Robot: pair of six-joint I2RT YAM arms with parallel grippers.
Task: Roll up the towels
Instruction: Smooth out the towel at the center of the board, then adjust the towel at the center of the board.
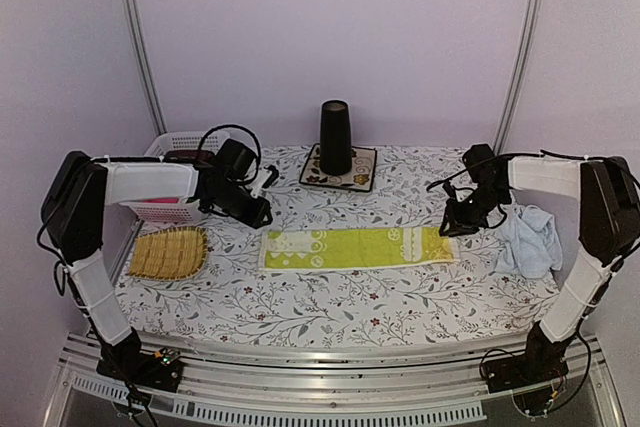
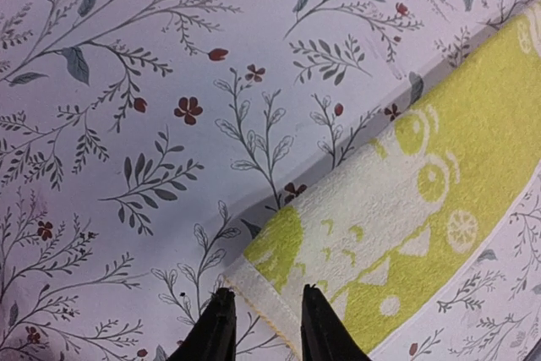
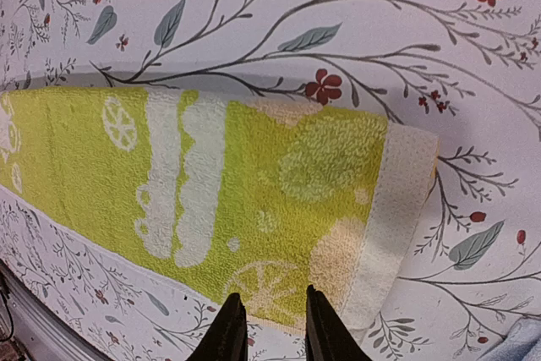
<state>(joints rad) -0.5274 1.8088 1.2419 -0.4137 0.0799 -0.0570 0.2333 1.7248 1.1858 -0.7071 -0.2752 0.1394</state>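
Observation:
The yellow-green towel (image 1: 355,247) lies flat as a long folded strip across the middle of the table. My left gripper (image 1: 262,215) hovers just off its left end. In the left wrist view the gripper (image 2: 267,293) is open, its fingertips straddling the pale hem of the towel (image 2: 439,183), with nothing pinched. My right gripper (image 1: 452,227) hangs over the right end. In the right wrist view the gripper (image 3: 272,295) is open above the near edge of the towel (image 3: 237,183). The light blue towel (image 1: 528,239) sits crumpled at the far right.
A black cone-shaped cup (image 1: 335,137) stands on a flowered mat (image 1: 360,179) at the back centre. A woven straw tray (image 1: 168,252) lies at the left, below a white basket (image 1: 180,144). A floral cloth (image 1: 330,302) covers the table.

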